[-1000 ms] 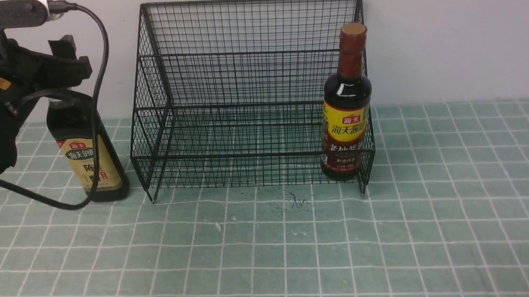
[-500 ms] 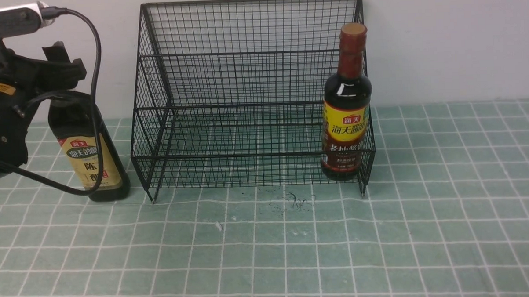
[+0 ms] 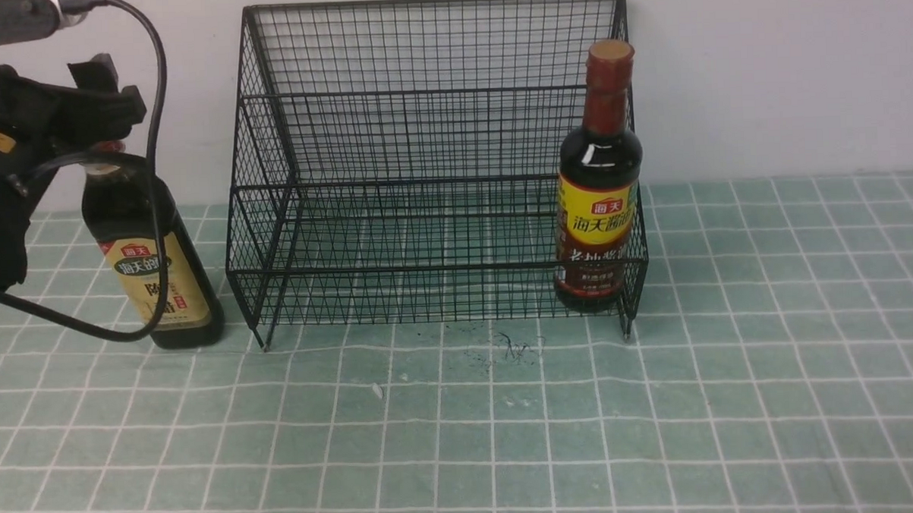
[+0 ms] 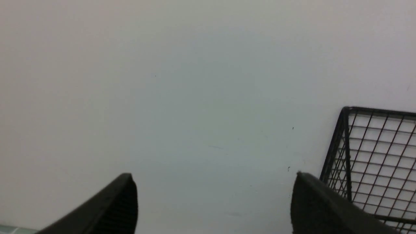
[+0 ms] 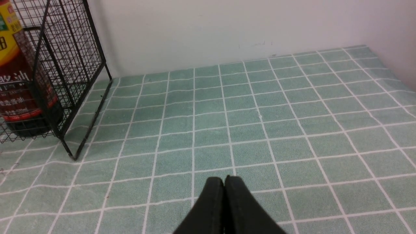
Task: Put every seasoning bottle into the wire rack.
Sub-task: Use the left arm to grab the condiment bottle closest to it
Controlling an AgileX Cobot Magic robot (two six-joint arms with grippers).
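Poised above beige-label vinegar bottle [image 3: 157, 286] beside wire rack [image 3: 422, 136] with left gripper [image 4: 214, 182] spread wide, holding nothing (right gripper [image 5: 224, 182] pinched closed); risks toppling it via looped cable [image 3: 158, 145]

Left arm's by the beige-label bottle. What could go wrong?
The left gripper is open, yet its wrist view shows only wall between the jaws: closing now may miss the beige-label bottle. The cable drapes in front of that bottle and might tip it. Lifting across could clip the wire rack.
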